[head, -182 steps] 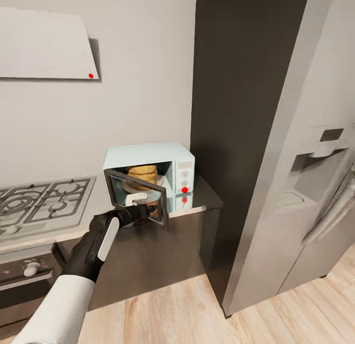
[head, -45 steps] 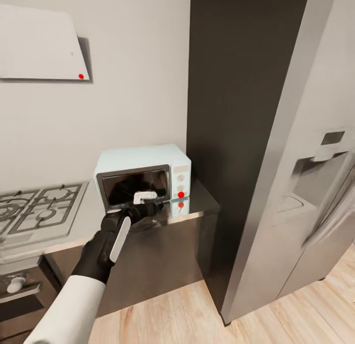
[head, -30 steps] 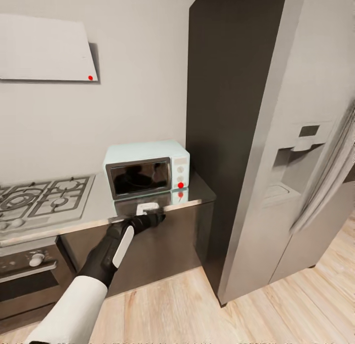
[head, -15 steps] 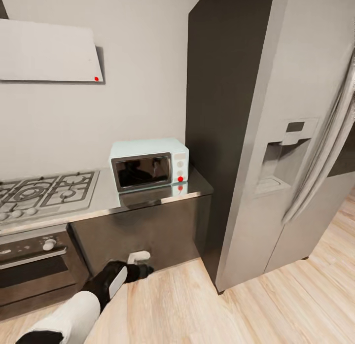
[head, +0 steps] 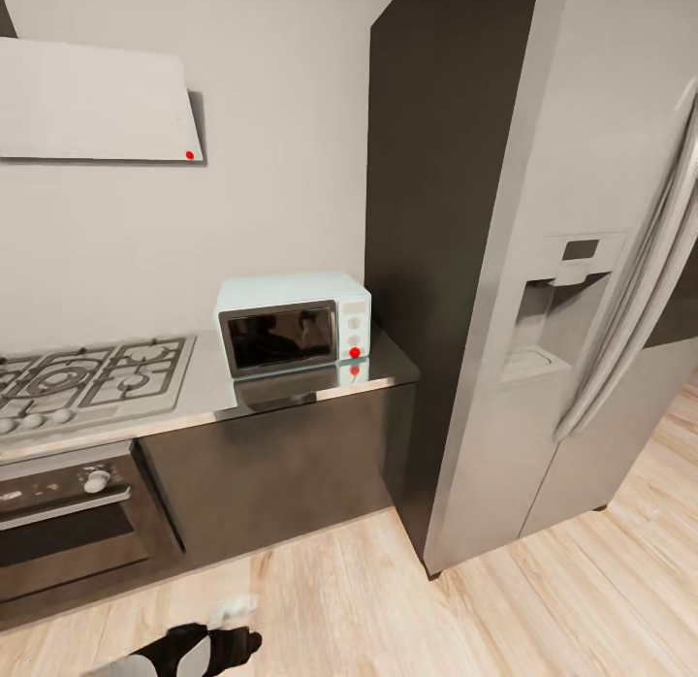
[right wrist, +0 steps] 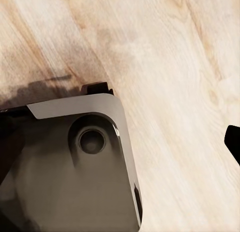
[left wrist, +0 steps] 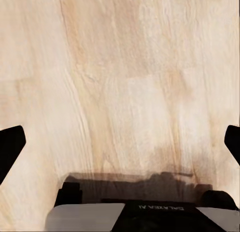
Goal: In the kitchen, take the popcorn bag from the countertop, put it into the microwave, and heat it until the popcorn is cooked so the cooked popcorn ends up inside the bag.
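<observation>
Left tool (head: 236, 627) hangs low over the pale wood floor (head: 407, 599) in the head view, a dark wrist with a whitish tip at the frame's lower edge, well apart from the kitchen units. In the left wrist view its two black fingertips (left wrist: 11, 149) sit at opposite edges of the picture, spread wide with bare floorboards between them, gripping nothing. The right tool's own fingers are barely seen: one dark tip (right wrist: 233, 139) enters the right wrist view at its edge beside a grey rounded part of the robot's base (right wrist: 85, 167), and whether that tool is released or clenched cannot be told.

On the worktop (head: 291, 386), a reflective grey slab over dark glossy cabinet fronts, the pale mint-blue microwave (head: 293, 324) stands with its dark glass door closed flat against the body. A red dot marks the lower knob on its pale side panel (head: 355, 335), and the same dot is mirrored in the worktop just beneath. The glass is too dark and reflective to make out the popcorn bag behind it.

Beside the microwave lies a grey gas hob (head: 92, 376) with an oven (head: 68, 531) under it. A tall dark panel (head: 436, 231) and a steel fridge (head: 582, 299) with a dispenser stand on the other side, and a pale extractor hood (head: 97, 100) hangs on the wall.
</observation>
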Tool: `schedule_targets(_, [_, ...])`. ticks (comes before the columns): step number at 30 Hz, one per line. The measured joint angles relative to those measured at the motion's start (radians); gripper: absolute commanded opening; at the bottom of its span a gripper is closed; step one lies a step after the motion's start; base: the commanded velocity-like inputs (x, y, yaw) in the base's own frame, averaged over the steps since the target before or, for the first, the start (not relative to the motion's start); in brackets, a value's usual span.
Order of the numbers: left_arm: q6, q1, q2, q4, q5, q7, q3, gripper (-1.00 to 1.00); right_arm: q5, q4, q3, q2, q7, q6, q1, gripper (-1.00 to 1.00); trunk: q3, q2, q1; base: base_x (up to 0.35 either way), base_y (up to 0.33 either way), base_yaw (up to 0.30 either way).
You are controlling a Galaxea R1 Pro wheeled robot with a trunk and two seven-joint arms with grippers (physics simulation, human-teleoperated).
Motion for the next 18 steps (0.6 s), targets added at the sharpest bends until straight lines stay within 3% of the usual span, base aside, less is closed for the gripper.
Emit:
schedule_targets(6, [-0.118,0.167,0.004,0.001,0.000,0.000,0.000,1.00,-0.002,0.000,-0.001,0.000,-0.001,0.000,0.000,1.00,0.000,0.000,0.000,0.000,0.000,0.000])
schedule_targets(15, [-0.132,0.301,0.008,0.001,0.002,0.001,0.001,1.00,-0.012,0.000,-0.004,-0.005,-0.008,0.007,0.000,1.00,0.000,0.000,0.000,0.000,0.000,0.007])
schedule_targets(18, [-0.184,0.339,0.017,0.000,0.009,0.001,0.002,1.00,-0.014,0.000,-0.005,-0.011,-0.008,0.006,0.000,1.00,0.000,0.000,0.000,0.000,0.000,0.176])
